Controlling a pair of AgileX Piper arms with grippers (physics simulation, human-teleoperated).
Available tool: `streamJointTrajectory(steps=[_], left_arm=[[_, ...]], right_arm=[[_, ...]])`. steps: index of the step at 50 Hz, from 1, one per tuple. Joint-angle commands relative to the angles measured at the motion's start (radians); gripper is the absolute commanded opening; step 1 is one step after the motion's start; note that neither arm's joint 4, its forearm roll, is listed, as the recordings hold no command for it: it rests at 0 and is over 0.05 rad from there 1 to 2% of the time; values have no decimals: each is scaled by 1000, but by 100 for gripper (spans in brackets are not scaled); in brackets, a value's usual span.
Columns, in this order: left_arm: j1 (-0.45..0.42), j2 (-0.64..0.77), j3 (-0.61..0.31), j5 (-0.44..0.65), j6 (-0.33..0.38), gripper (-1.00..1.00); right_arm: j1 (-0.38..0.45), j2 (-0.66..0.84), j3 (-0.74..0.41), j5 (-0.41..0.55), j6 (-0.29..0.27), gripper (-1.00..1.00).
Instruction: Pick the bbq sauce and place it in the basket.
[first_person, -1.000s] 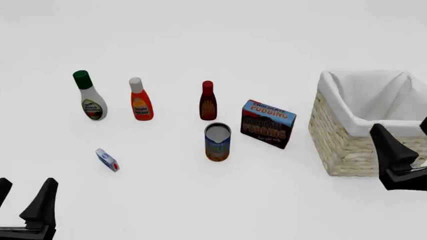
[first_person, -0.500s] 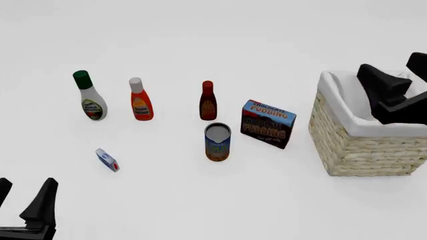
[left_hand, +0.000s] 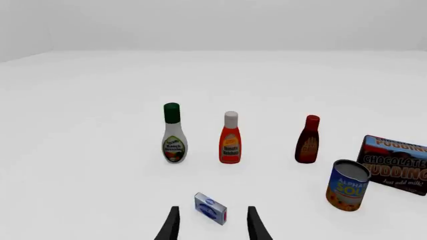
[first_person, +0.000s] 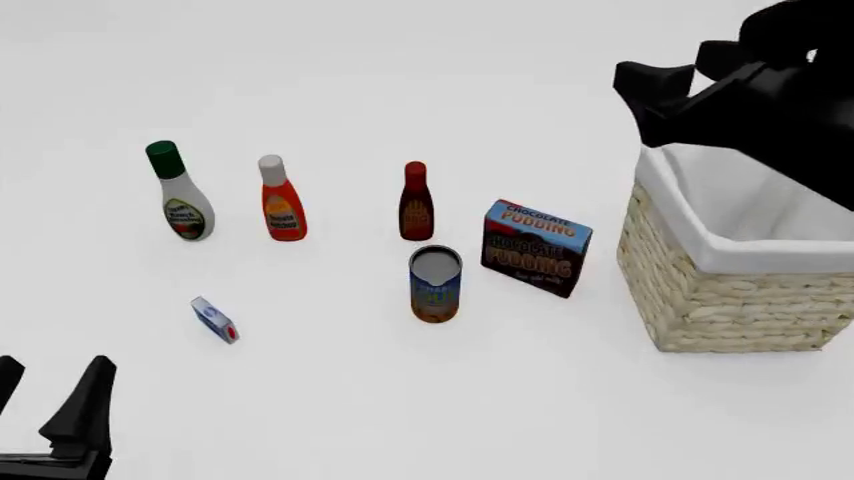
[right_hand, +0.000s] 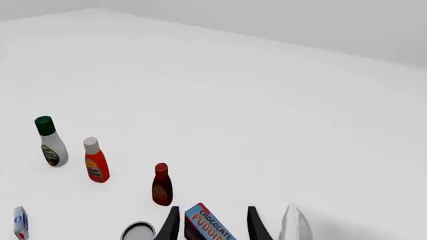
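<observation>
The bbq sauce is a small dark reddish-brown bottle with a red cap. It stands upright mid-table, also seen in the left wrist view and the right wrist view. The basket, woven straw with a white lining, sits at the right. My right gripper hangs open and holds nothing, high above the basket's left rim and well apart from the sauce. My left gripper rests open at the near left corner with nothing in it.
A white bottle with a green cap and an orange-red bottle with a white cap stand left of the sauce. A soup can and a chocolate pudding box stand just in front of it and to its right. A small blue box lies near the left gripper.
My right gripper has risen from in front of the basket, passed over it, and moved up and to the left. The left arm and all objects have stayed still.
</observation>
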Motion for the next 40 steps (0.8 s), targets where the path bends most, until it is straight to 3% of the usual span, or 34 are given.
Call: streamJointTrajectory(steps=[1,40], left_arm=[[0,0,0,0,0,100],[0,0,0,0,0,100]], right_arm=[[40,120,-85,-5,15,100],[97,471,-302,-66,18,100]])
